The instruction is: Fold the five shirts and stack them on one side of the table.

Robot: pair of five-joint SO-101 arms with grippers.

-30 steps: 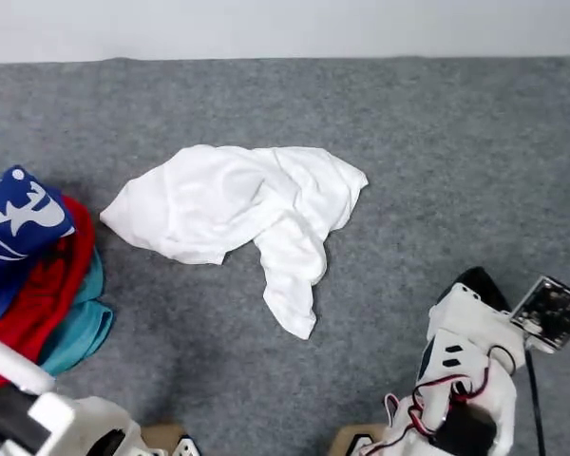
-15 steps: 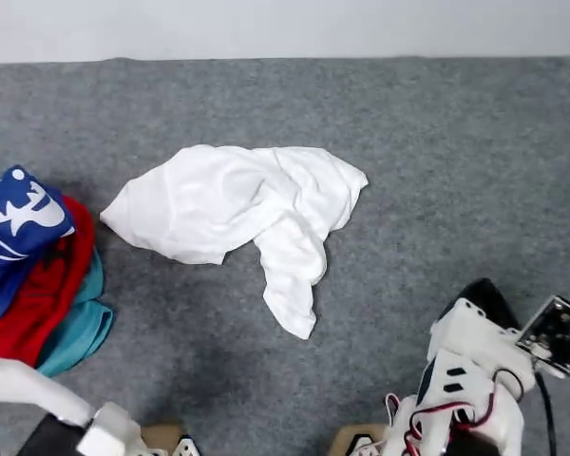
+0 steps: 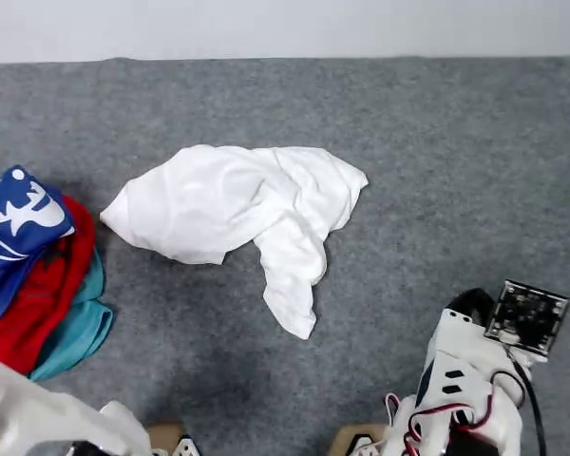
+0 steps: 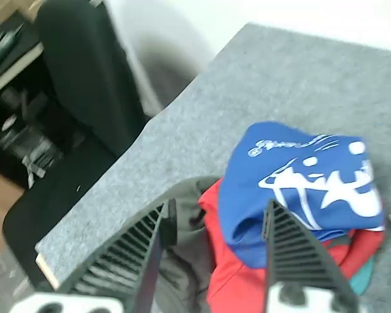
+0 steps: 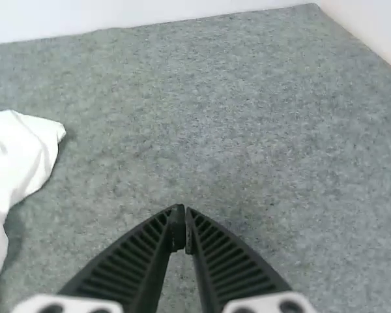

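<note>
While the white shirt (image 3: pixel 237 214) lies crumpled and unfolded at the middle of the grey table (image 3: pixel 437 142), one part of it trailing toward the near side, four other shirts sit piled at the left edge. A blue shirt (image 3: pixel 14 223) with white print is on top, a red shirt (image 3: pixel 40 302) is under it, and a teal shirt (image 3: pixel 78 328) and a dark grey one are also in the pile. The left gripper (image 4: pixel 219 212) hangs over this pile, its jaws spread wide and holding nothing. The right gripper (image 5: pixel 180 228) is at the near right, well apart from the white shirt, its jaws pressed together over bare table.
</note>
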